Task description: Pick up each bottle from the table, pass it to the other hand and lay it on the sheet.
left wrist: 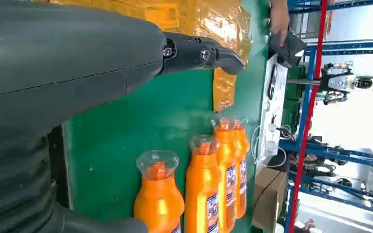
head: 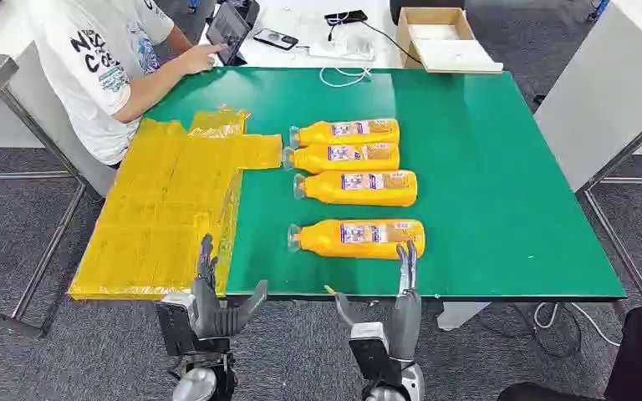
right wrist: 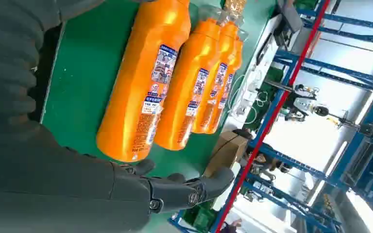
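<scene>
Robot hands [head: 209,292] [head: 397,301] upright, empty, above table's near edge.

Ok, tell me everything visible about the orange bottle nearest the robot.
The nearest orange bottle lies on its side on the green table, clear cap end toward the yellow sheet, base toward the robot's right. It looks like glossy plastic, with a blue, white and red printed label on its body. It lies apart from the three other bottles beyond it. The right hand is raised just before its base; contact cannot be told.
</scene>
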`<state>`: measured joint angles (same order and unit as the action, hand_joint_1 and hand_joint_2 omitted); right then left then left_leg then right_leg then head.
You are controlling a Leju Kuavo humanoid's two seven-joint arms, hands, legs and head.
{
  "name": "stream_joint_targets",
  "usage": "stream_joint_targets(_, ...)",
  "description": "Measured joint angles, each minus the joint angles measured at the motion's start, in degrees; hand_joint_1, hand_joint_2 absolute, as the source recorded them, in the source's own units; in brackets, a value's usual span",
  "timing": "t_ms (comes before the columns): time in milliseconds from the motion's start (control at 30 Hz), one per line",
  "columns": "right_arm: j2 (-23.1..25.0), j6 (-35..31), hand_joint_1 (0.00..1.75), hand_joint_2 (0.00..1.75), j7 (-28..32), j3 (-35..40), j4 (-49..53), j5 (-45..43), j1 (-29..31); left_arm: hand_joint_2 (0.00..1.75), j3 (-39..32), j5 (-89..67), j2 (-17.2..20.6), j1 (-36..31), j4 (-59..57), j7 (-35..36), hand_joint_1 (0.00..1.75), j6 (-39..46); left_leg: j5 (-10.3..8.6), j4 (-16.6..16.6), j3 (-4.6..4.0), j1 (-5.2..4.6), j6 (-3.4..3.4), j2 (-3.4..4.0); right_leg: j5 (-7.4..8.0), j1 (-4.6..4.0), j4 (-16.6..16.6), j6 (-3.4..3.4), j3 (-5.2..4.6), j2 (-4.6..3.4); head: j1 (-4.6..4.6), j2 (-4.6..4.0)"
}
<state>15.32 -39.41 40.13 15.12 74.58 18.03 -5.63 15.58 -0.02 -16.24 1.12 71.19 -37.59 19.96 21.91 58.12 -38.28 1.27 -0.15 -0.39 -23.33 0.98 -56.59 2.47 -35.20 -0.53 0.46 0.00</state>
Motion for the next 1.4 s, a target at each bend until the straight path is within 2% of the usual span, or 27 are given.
stream_joint_targets(1000,-0.46,0.00,0.00,1.75,0.00,-0.04,-0.04,-0.22,-0.01,1.75,0.00,-0.09,-0.02,0.01,-0.02,0.00,0.00,0.02,0.00,0.00,0.00,0.00,0.00,0.00,0.00,0.00,0.00,0.00,0.00,0.00,0.00,0.00)
stream_joint_targets(1267,-1.53,0.04,0.00,1.75,-0.04,0.02,0.39,2.80,0.06,1.75,0.00,-0.58,-0.02,-0.02,-0.02,-0.13,0.00,0.48,0.00,0.00,0.00,0.00,0.00,0.00,0.00,0.00,0.00,0.00,0.00,0.00,0.00,0.00)
stream_joint_targets(1333,-2.25,0.39,0.00,1.75,-1.53,0.02,1.77,5.82,0.42,1.75,-0.09,-2.12,-0.02,-0.18,-0.02,-0.68,0.00,1.31,-0.01,0.00,0.00,0.00,0.00,0.00,0.01,0.00,0.00,0.00,0.00,0.00,-0.02,0.00)
stream_joint_targets(1400,-3.76,2.98,0.00,1.75,-6.26,-0.04,3.50,8.05,2.17,1.75,-0.28,-3.08,-0.02,-0.61,-0.02,-0.98,0.00,1.53,-0.02,0.00,0.00,-0.01,0.01,0.01,0.02,0.01,0.00,0.01,0.00,0.00,-0.02,0.00)
